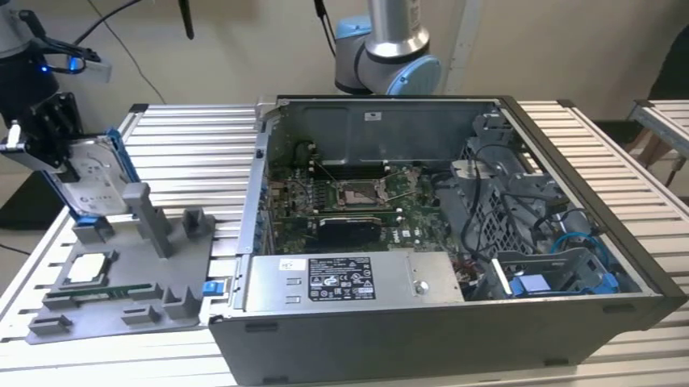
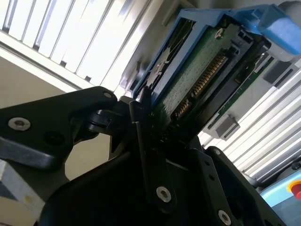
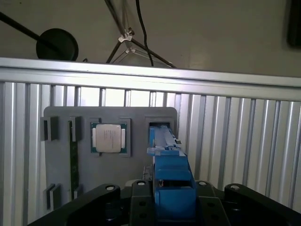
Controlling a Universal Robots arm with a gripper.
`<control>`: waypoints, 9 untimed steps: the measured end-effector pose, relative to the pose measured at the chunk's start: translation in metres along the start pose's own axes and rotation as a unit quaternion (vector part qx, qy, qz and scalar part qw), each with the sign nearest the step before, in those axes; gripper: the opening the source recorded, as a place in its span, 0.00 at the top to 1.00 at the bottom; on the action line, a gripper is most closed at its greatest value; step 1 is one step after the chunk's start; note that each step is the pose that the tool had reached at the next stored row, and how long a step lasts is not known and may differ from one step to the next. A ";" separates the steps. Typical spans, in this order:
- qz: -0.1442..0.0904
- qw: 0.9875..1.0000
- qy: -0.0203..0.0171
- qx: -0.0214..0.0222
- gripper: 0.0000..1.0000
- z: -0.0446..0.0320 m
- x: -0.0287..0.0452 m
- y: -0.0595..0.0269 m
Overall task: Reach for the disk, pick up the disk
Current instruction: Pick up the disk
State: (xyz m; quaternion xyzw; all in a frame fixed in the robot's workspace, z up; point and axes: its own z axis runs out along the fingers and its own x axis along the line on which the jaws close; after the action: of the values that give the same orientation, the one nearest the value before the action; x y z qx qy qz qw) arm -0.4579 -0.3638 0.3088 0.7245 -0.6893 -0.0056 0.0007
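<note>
Black gripper [image 1: 64, 165] fingers [image 2: 149, 155] are clamped on the disk [image 1: 95, 181], a flat silver-grey metal slab with a white label and blue plastic rails, held on edge and tilted at the exterior view's left. In the second wrist view its green circuit-board underside [image 2: 197, 70] shows a row of connector pins. It hangs over the matte grey moulded fixture tray [image 1: 140, 270]; its lower end may be just clear of the tray's slot, though I cannot tell. A small square silver chip [image 1: 89, 268] lies flat in a tray pocket. The tray rests on a ribbed aluminium table [image 1: 183, 137], just beside an open dark metal computer case [image 1: 431, 343]
</note>
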 end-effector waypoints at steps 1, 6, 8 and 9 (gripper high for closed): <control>0.000 1.000 0.000 0.000 1.00 -0.0009 0.0000 0.0000; 0.000 1.000 0.000 0.000 1.00 -0.0065 0.0000 0.0001; 0.000 1.000 0.000 0.000 1.00 -0.0094 -0.0001 0.0001; 0.000 1.000 0.000 0.000 1.00 -0.0109 -0.0001 0.0001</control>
State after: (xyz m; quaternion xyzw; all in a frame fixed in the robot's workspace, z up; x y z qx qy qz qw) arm -0.4579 -0.3638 0.3196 0.7245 -0.6893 -0.0055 0.0008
